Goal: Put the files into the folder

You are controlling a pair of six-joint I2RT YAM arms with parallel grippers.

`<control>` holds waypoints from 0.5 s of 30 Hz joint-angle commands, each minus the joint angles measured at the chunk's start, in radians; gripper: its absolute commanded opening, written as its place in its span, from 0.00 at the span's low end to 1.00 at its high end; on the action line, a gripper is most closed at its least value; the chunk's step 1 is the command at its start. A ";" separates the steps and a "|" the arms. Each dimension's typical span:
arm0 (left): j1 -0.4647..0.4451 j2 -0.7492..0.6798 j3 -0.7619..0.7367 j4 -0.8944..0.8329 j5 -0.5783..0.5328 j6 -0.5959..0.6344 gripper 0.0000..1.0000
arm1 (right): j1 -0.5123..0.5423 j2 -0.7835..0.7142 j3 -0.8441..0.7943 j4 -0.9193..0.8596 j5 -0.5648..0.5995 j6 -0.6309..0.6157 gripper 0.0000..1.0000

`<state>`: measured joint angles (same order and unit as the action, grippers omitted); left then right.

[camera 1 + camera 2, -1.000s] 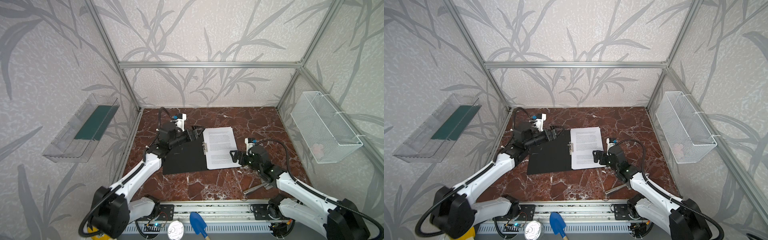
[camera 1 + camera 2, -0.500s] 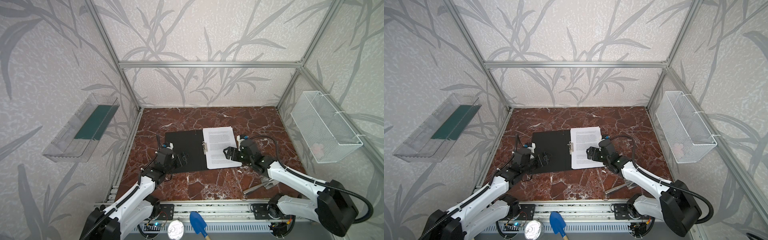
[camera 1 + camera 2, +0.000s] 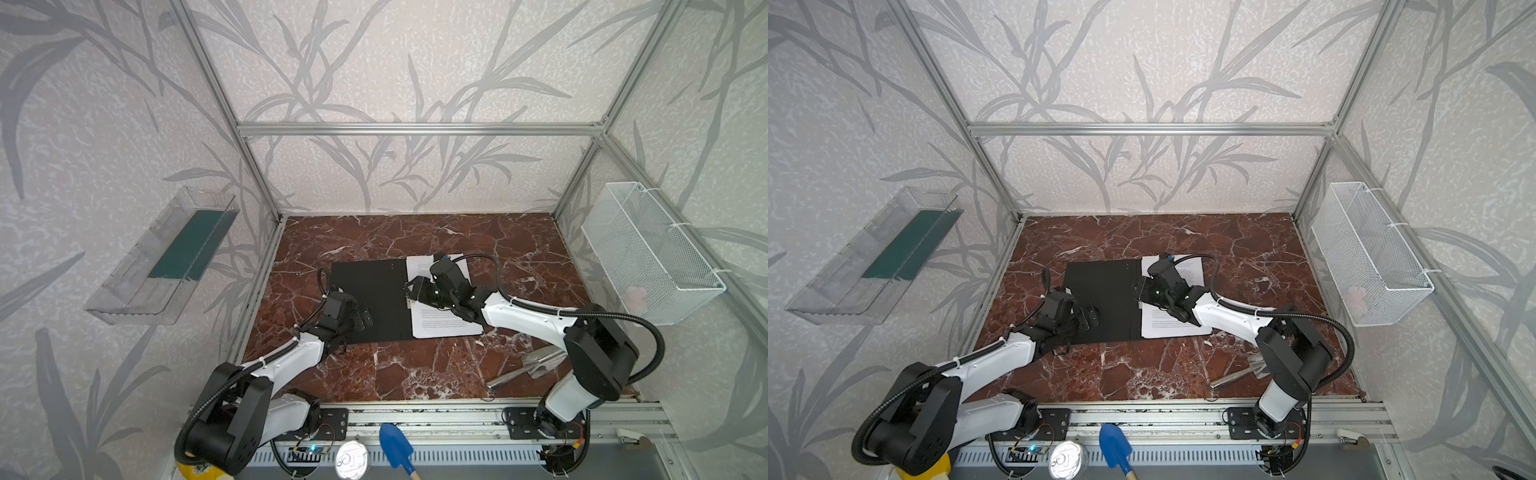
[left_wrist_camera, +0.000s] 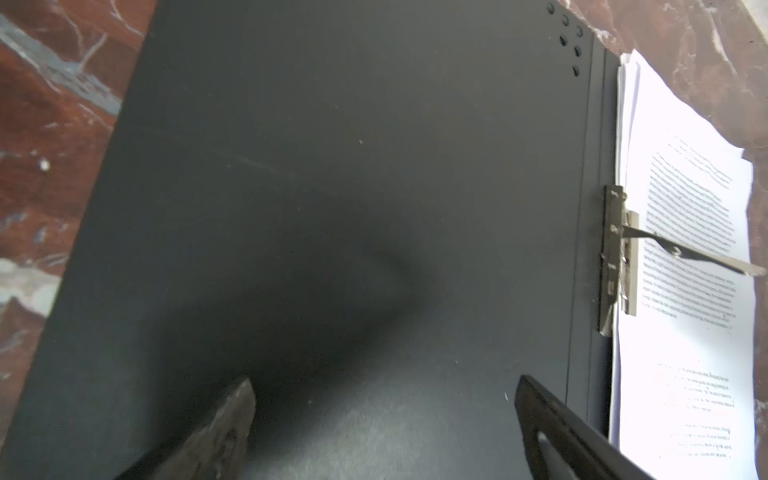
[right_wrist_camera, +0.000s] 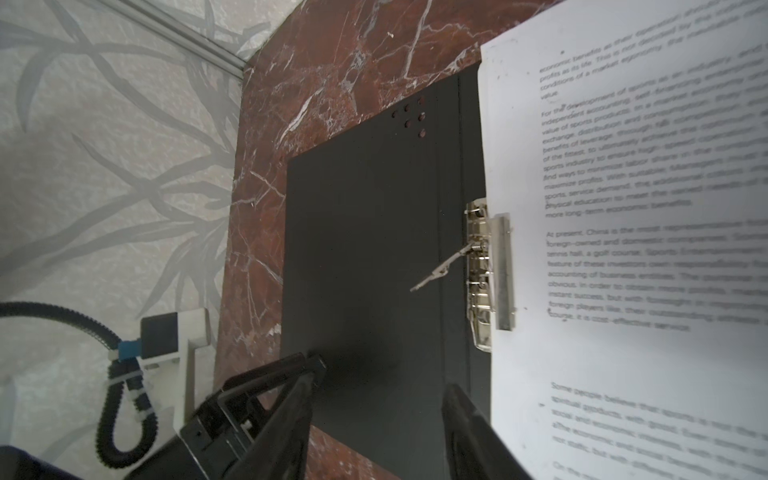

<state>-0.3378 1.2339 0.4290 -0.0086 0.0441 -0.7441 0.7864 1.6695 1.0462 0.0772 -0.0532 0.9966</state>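
**Obs.** The folder [image 3: 374,299] lies open and flat on the table [image 3: 415,365], black inside up. The files [image 3: 449,326] sit as one stack on the half across the spine from your left jaws. Their edge is tucked under the metal clip [image 5: 486,274].

**Change, left.** A second ago your left gripper [image 3: 361,318] was at the far edge of the bare cover. It has pulled back and now hangs over the near part of that cover, jaws spread wide with nothing between them. In the left wrist view, black card lies directly below both fingers, and the stack and clip sit ahead and off to one side.

**Change, right.** Your right gripper [image 3: 415,291] has left the outer edge of the stack and crossed over the sheets to the spine. Its jaws have been narrowing on the way. They stand partly spread and pinch nothing. In the right wrist view the clip lever [image 5: 440,272] sticks up ahead of the jaws, beyond the tips and not between them. The stack's edge runs beside one finger.

**Reading.** The sheets look already placed, and the cover stays flat unheld. The step in hand is likely the clip: press the lever down to lock the stack. I cannot tell whether the bar already bears on the paper.

**Risk.** A push off the lever's line may skew the top sheet.
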 commanded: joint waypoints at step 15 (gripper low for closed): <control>0.006 -0.049 -0.061 -0.041 -0.002 -0.020 0.99 | 0.000 0.167 0.083 0.023 0.010 0.245 0.23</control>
<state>-0.3370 1.1919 0.4019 -0.0132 0.0395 -0.7444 0.7864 1.8286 1.1366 0.0731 -0.0601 1.1885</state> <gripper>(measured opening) 0.991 0.232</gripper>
